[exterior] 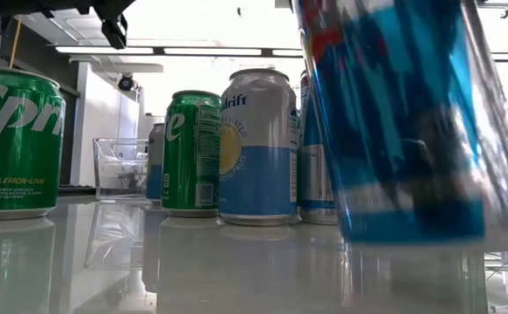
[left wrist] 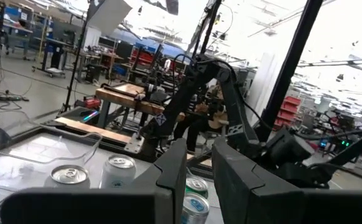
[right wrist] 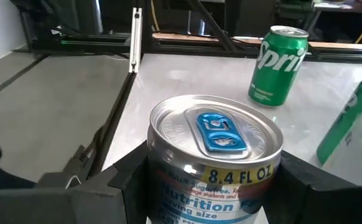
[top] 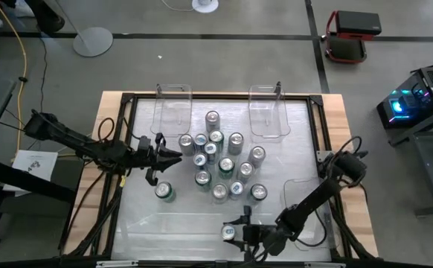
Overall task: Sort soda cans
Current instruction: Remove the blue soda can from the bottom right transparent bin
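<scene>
Several soda cans [top: 220,165] stand upright in a cluster at the table's middle, green, blue and silver; several show in the low view [exterior: 256,146]. One green can [top: 164,192] stands alone left of the cluster. My left gripper [top: 176,155] hovers at the cluster's left side. It is open by a narrow gap [left wrist: 199,186], with nothing between its fingers. My right gripper [top: 233,232], near the table's front edge, is shut on a blue-and-silver can [right wrist: 215,134] with a blue tab. That can looms blurred in the low view [exterior: 402,122]. My right gripper pinches the can's side wall just below its top rim [right wrist: 168,180] between its two fingers [right wrist: 128,177], one on each side. The fingers come about level from the table's right. The can is tilted; whether its base rests on the table I cannot tell.
Clear plastic bins sit at the far left [top: 173,106], far right [top: 268,112] and right [top: 306,197] of the table. A black frame [top: 127,97] runs around the white surface. Open room lies between the cluster and the front edge.
</scene>
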Controlling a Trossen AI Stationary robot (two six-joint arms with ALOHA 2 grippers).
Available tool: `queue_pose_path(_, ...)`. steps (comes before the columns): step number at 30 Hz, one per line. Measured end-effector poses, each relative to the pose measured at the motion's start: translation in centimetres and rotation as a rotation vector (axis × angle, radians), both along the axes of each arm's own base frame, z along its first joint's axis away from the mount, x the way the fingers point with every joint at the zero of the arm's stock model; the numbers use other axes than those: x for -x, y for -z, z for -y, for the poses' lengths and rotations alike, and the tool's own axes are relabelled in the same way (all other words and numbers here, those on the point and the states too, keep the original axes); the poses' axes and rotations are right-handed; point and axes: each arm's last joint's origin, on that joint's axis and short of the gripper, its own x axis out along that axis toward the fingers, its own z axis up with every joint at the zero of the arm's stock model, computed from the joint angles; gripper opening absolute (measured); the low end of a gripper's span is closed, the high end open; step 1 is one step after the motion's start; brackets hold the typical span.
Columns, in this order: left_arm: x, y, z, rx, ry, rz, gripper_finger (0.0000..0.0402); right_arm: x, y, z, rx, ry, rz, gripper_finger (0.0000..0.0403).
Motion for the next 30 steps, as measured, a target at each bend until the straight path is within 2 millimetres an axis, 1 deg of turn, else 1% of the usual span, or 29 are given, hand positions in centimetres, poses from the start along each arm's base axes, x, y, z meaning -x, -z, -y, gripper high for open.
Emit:
queue_pose_path(4,0.0,0.0,0.1,0.001,0.008,0.0,0.0065,0.2,1.2,-0.4,0.01,0.05,0.007,0.0214)
queue_pose_path(9,0.0,0.0,0.1,0.002,0.001,0.0,0.0065,0.4,1.9,-0.1,-0.037,0.082,0.028,0.0216)
queue_pose_path(15,0.0,0.0,0.1,0.002,0.0,-0.001,0.0065,0.6,2.1,-0.3,-0.017,0.072,0.019,0.0273)
queue_pose_path(19,0.0,0.0,0.1,0.002,0.0,-0.002,0.0065,0.7,2.5,-0.2,0.013,0.062,0.003,0.0285)
queue_pose_path(23,0.0,0.0,0.1,0.002,0.0,-0.002,0.0065,0.6,2.0,-0.2,0.017,0.045,0.006,0.0288)
queue_pose_path(26,0.0,0.0,0.1,0.001,0.0,-0.003,0.0065,0.7,0.8,-0.1,0.0,0.027,0.021,0.0289)
queue_pose_path(30,0.0,0.1,0.1,0.0,0.0,-0.006,0.0065,1.0,-0.6,0.2,-0.008,-0.005,-0.002,0.029)
